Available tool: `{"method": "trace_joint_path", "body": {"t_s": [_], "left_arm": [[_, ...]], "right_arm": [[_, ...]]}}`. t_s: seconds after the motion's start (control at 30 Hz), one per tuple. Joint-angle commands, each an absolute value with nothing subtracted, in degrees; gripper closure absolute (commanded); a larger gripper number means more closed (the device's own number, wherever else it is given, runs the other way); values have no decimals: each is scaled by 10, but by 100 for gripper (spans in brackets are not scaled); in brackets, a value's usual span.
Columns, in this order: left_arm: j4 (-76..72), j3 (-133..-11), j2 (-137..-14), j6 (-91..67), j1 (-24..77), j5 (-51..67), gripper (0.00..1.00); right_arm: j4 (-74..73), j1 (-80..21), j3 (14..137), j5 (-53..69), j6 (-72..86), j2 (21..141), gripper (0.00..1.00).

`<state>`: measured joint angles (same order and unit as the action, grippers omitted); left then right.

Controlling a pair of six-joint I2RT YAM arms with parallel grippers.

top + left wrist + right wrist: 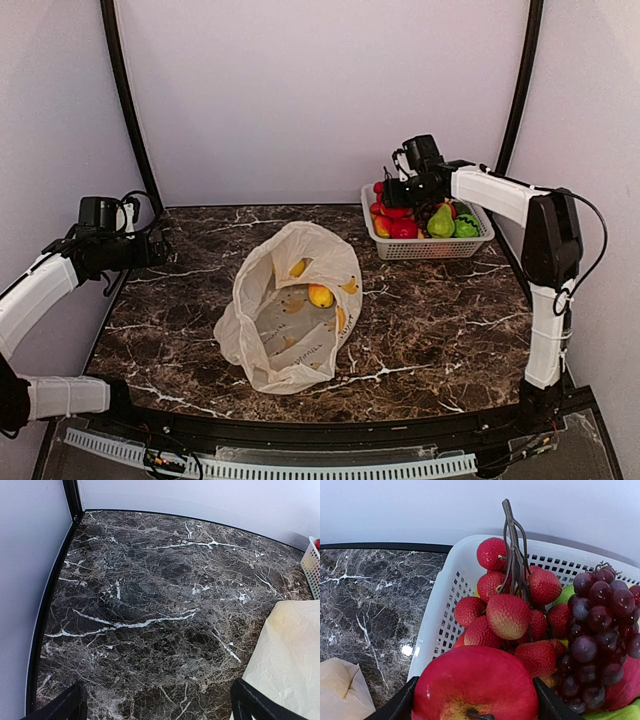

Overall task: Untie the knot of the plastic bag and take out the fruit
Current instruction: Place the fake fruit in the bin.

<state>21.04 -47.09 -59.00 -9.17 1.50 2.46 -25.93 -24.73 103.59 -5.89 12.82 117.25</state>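
R arm stretched over basket (432, 249) far right, R gripper (475, 706) clamped on red apple (470, 677). L arm low at left edge, L gripper (157, 707) wide open, empty. Plastic bag (262, 345) mid-table, mouth open, yellow fruit (320, 295) inside.

Both arms, left arm (35, 295) and right arm (495, 192): white shell links, black joint housings. Thin black cables (590, 225) looped at wrists and right elbow. Matte black fingers (62, 707).

Bright even light, soft shadows; small glare spot on marble tabletop (370, 605); wrist views bend at edges
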Motion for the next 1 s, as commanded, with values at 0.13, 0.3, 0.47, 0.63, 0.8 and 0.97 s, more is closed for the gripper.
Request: {"method": "trace_joint_path", "body": {"t_s": [0.13, 0.3, 0.47, 0.63, 0.8, 0.97], "left_arm": [[211, -464, -597, -85, 12, 30, 1], [212, -464, -596, -85, 12, 29, 1], [211, -464, -597, -84, 12, 31, 1], [211, -466, -601, -84, 12, 36, 1], [212, -466, -604, -85, 12, 37, 1], [212, -466, -604, -84, 11, 39, 1]], "right_arm": [[-233, -244, 1078, -67, 108, 1220, 37], [-235, -244, 1080, -90, 104, 1235, 34], [-244, -244, 1075, -120, 108, 1241, 28], [-245, -244, 1071, -121, 111, 1239, 20], [-245, -244, 1077, -112, 110, 1236, 11], [-241, -244, 1081, -101, 108, 1224, 7]]}}
